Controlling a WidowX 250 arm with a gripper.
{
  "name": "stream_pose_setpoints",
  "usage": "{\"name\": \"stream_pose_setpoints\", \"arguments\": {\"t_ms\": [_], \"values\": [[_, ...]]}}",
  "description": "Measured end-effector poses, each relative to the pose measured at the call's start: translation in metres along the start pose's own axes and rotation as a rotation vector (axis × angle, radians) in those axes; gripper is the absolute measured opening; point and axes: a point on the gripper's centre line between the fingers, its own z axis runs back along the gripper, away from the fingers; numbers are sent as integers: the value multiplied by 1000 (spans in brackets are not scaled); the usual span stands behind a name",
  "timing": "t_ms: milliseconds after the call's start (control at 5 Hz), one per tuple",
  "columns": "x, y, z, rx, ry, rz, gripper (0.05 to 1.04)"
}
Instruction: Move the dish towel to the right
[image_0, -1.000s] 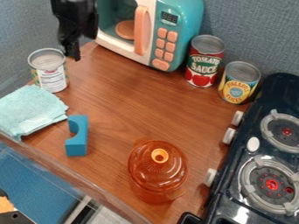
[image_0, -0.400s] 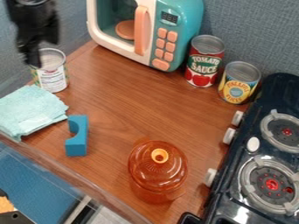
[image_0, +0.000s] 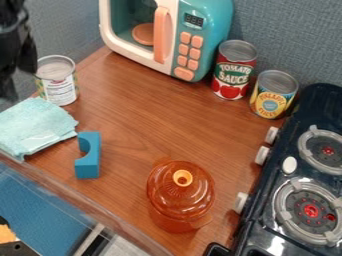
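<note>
My black gripper (image_0: 19, 82) hangs at the upper left edge of the camera view, above the back part of the towel and left of the can there. The light teal dish towel (image_0: 35, 126) lies folded on the wooden counter at the left edge. The gripper appears to be apart from the cloth.
A can (image_0: 57, 82) stands just behind the towel, and a blue block (image_0: 88, 155) lies to its right. An orange lidded pot (image_0: 180, 192), toy microwave (image_0: 160, 37), tomato can (image_0: 234, 70), pineapple can (image_0: 274, 94) and stove (image_0: 300, 175) stand farther right.
The gripper has moved left and somewhat down in the view, from beside the microwave past the can to above the towel's back edge. Towel and other objects have stayed put.
</note>
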Motion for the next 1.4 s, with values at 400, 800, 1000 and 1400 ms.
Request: {"name": "stream_pose_setpoints", "arguments": {"t_ms": [400, 800, 1000, 1400], "values": [[4, 21, -21, 63, 35, 4, 1001], [-2, 23, -56, 128, 91, 12, 1001], [-3, 22, -62, 122, 93, 4, 1001], [-37, 22, -60, 95, 117, -134, 999]]}}
